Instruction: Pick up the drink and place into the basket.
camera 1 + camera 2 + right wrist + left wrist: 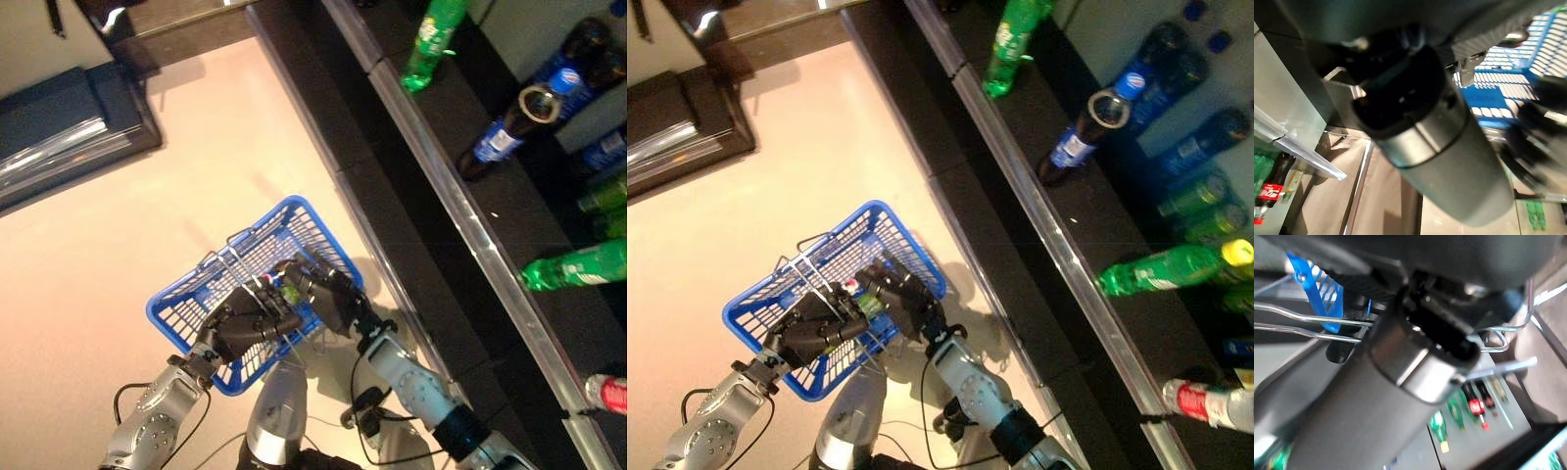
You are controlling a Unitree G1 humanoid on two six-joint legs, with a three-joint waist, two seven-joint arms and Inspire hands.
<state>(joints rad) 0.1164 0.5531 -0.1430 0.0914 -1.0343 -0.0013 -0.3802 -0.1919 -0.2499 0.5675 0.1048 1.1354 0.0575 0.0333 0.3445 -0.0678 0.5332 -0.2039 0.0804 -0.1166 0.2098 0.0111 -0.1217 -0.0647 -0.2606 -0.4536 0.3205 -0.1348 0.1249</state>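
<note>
Basket (191,311) blue, hanging over pale floor (118,225) by wire handles (245,274), left hand (245,323) curled round those handles. Right hand (328,294) inside over the basket, fingers spread open beside what looks like the drink (290,292), a small green bottle mostly hidden. Risk from here: tipping the bottle over the rim or rocking the hanging basket, or catching fingers on the handles when pulling out; shelf (470,225) of other bottles close alongside.
</note>
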